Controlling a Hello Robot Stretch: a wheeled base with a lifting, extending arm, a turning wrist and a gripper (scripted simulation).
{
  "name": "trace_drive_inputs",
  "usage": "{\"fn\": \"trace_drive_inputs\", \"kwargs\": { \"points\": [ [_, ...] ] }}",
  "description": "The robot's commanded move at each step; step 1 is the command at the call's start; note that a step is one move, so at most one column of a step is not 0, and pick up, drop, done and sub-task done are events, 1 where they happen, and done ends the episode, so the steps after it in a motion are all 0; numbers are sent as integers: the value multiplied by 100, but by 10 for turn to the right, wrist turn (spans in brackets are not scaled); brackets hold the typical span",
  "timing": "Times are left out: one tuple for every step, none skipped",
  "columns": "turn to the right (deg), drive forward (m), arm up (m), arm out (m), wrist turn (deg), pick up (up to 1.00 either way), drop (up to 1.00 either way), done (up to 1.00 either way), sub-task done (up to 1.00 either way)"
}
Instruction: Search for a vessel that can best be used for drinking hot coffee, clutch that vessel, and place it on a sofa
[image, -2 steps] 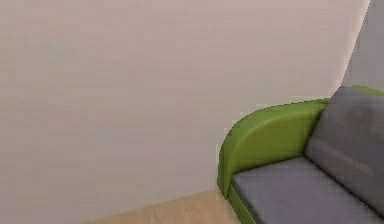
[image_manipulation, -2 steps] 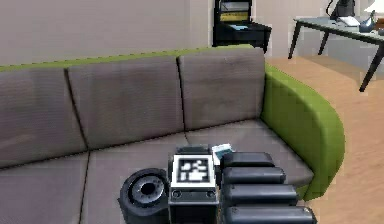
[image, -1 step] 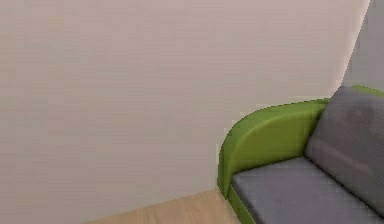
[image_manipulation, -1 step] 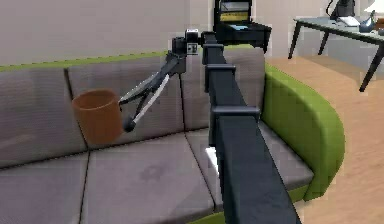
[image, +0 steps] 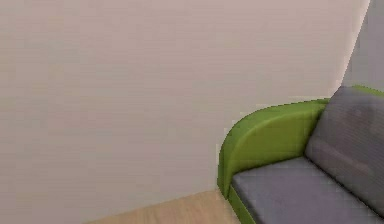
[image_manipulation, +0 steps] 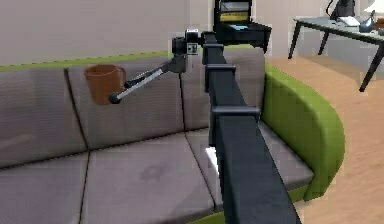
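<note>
— Dark arm bar (image_manipulation: 240, 130) sits closest, rising from the bottom edge of the arm side view. What hangs at its far end?

— Starting from the left: a brown cup (image_manipulation: 103, 82), rounded, mouth upward, with a handle on its right side. It hangs at the tips of the gripper (image_manipulation: 118, 95), above the seat and in front of the grey back cushion of the sofa (image_manipulation: 130, 170). So the gripper holds it.

— How do the fingers (image_manipulation: 150, 80) stand?

— I cannot tell. Nothing shows how they sit on the cup.

— And progress?

— I judge the search and the grasp done. What is left is setting the cup down on the seat below. Farther right comes the green armrest (image_manipulation: 300, 115), then a dark table (image_manipulation: 335, 28) on wooden floor.
</note>
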Motion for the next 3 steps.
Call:
{"fn": "trace_drive_inputs", "kwargs": {
  "points": [
    [0,0,0,0,270,0,0,0,0],
    [0,0,-38,0,0,0,0,0,0],
    [0,0,-32,0,0,0,0,0,0]
  ]
}}
